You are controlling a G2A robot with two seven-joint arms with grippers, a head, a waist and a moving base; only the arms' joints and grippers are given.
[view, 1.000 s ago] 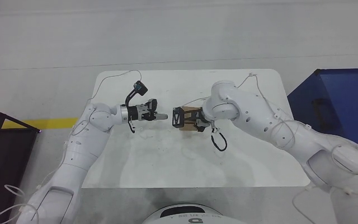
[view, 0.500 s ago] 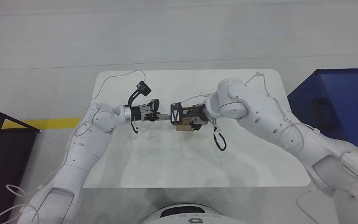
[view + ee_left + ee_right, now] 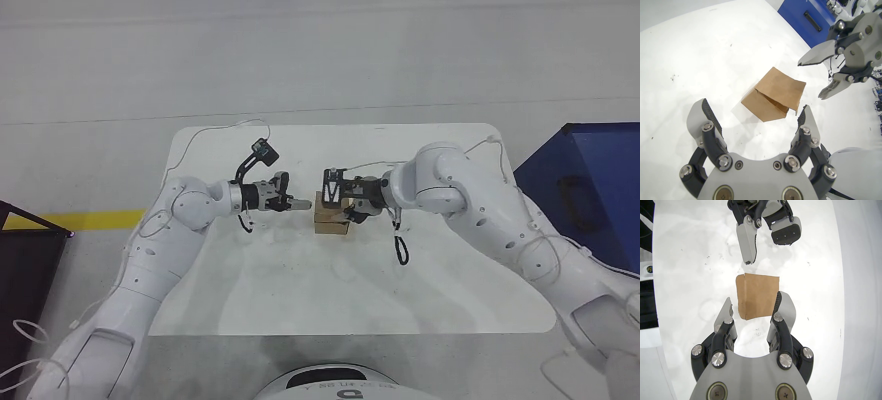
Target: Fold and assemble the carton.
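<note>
Top view: a small brown cardboard carton (image 3: 331, 214) lies on the white table (image 3: 250, 290), a little toward 12 o'clock from the table's middle. The left gripper (image 3: 296, 203) sits just at the carton's 9 o'clock side, apart from it. The right gripper (image 3: 333, 190) hangs over the carton's 12 o'clock edge, its arm coming in from 3 o'clock. A dark blue cabinet (image 3: 585, 190) stands off the table at 3 o'clock.

From the left wrist, the carton (image 3: 772, 94) rests as a partly folded box, with one flap raised and not flush, leaving a dark gap below it. The left gripper (image 3: 755, 105) is spread wide with nothing between its fingers, and the right gripper (image 3: 810, 80) beyond is likewise parted and empty.

From the right wrist, the right gripper (image 3: 753, 296) straddles the carton (image 3: 757, 294) without clamping it. One ribbed finger (image 3: 778, 302) overlaps the carton's edge, but contact cannot be told. The left gripper (image 3: 766, 253) faces it, fingers apart.
</note>
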